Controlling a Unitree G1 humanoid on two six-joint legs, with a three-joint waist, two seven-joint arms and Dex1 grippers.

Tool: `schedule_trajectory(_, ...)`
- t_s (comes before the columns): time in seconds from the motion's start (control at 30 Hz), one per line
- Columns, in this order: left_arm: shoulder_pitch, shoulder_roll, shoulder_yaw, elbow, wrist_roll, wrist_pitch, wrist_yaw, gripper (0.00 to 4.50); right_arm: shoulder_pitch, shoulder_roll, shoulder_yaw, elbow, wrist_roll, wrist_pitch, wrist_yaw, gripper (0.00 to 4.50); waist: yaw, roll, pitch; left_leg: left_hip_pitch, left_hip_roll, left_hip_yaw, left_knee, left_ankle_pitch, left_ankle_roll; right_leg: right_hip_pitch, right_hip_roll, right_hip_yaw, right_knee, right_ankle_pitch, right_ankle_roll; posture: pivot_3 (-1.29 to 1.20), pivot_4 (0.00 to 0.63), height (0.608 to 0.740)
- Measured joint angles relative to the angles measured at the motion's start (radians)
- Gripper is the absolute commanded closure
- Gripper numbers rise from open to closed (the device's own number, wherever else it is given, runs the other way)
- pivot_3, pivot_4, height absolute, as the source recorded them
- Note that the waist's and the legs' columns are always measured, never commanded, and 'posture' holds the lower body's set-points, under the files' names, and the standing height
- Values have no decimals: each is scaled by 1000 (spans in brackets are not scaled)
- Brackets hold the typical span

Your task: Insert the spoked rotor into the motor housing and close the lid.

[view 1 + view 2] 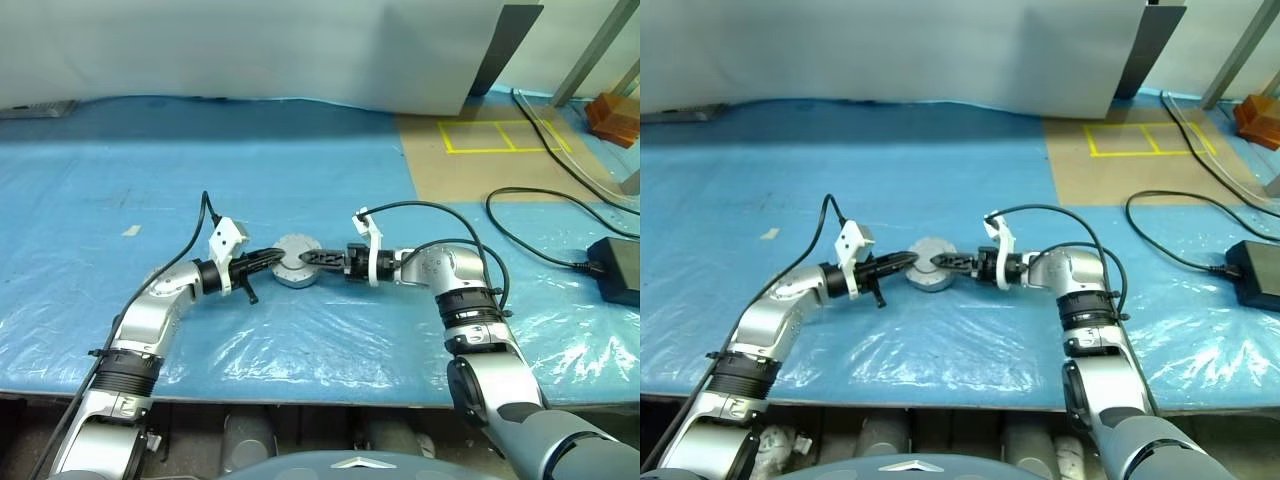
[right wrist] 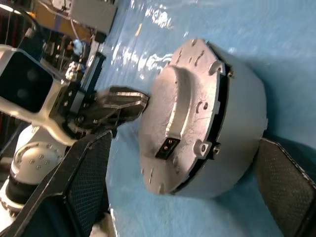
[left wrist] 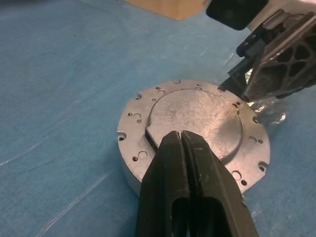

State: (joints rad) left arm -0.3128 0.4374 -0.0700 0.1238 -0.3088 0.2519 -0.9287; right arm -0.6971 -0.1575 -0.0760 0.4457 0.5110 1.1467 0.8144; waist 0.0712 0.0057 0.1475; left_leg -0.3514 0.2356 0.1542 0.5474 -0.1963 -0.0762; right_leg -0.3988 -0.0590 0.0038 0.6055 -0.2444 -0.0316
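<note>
No readable text, labels, brands or numbers anywhere. Only a sign-like marking: yellow tape rectangles [image 1: 503,136] on the brown patch of the table top, upper right of the frame.

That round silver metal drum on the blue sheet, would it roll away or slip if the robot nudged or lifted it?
The round silver metal drum is probably stiff and heavy for its size, since it looks like solid cast metal. Lying flat on the crinkled blue plastic sheet, it seems likelier to slide than roll. Its smooth wall could slip between the right pincer fingers, which stand open either side of it.
</note>
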Motion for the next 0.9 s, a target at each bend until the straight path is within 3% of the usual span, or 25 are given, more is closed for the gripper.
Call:
schedule_trajectory(0.07,0,0,0,0,0,0,0,4441,-3,9,-9,13,0,-15,-14,559,0,0,0,0,0,0,0,0,0,0,0,0,0,0,0,0,150,740)
schedule_trajectory(0.23,-1,0,4,-2,-1,0,5,4441,-3,0,-15,17,4,-24,-12,2240,1,0,0,-1,0,0,-1,0,0,-1,0,0,0,1,3,0,150,740)
schedule_trajectory(0.3,-3,0,6,-3,-1,-2,5,4441,-3,0,-29,17,16,-23,-10,2631,2,0,0,-1,0,0,-1,0,0,-1,0,-1,0,1,4,0,150,740)
schedule_trajectory(0.5,-3,-1,5,-3,-1,-4,3,4441,10,0,-31,8,41,-9,-9,2710,3,0,0,-1,0,0,-1,0,0,-1,0,-1,0,0,1,0,150,740)
schedule_trajectory(0.63,-9,-2,8,1,-2,-6,4,4441,17,2,-35,3,42,-3,-16,3354,0,0,0,-1,0,0,-1,0,0,-1,0,0,0,1,2,0,150,740)
schedule_trajectory(0.9,1,-3,18,-11,-12,-4,5,4441,17,15,-50,3,44,-4,-29,3354,-1,0,0,-1,0,0,-1,0,0,-1,1,0,0,1,3,0,150,740)
